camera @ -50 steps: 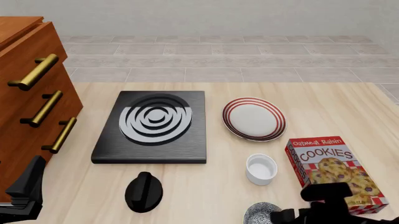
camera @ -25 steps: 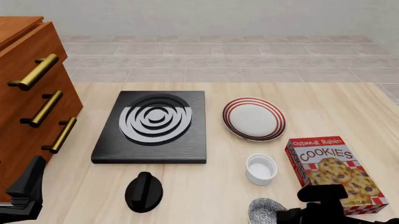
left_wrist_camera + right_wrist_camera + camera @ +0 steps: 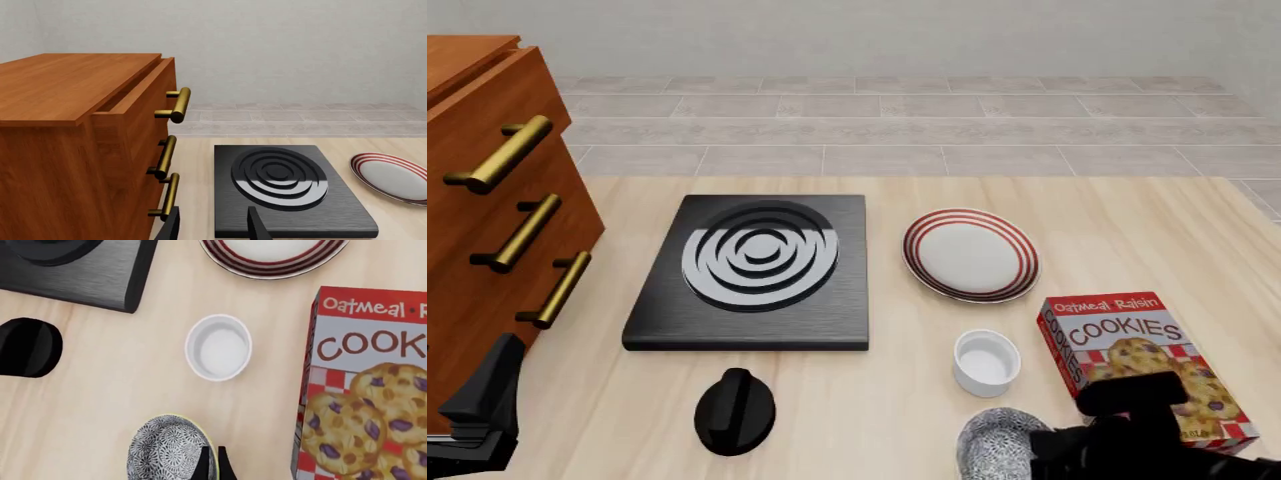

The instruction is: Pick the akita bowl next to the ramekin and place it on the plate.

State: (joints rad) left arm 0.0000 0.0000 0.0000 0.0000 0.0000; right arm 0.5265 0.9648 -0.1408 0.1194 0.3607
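- Bowl in the grip: the right gripper [image 3: 212,462] has its two fingers pinched nearly together over the rim of the akita bowl [image 3: 170,450], one finger inside, one outside.
- Front view catches that bowl [image 3: 998,442] tilted at the near table edge, speckled outside facing the camera, the dark right arm just beside it.
- Right wrist view shows the ramekin [image 3: 218,347] upright and apart from the bowl, with the cookie box [image 3: 363,390] lying flat alongside.
- Plate [image 3: 970,254] sits beyond the ramekin [image 3: 986,362] in the front view, bare in the middle; the wrist camera catches only its red-ringed near edge.
- Left gripper [image 3: 212,225] hangs with its fingers clearly parted, holding nothing, pointed at the black slab [image 3: 287,187] and the wooden drawer unit [image 3: 80,150].
- Only the front view shows the black knob [image 3: 734,410] whole, near the slab's front edge; the left arm sits low at the left corner.
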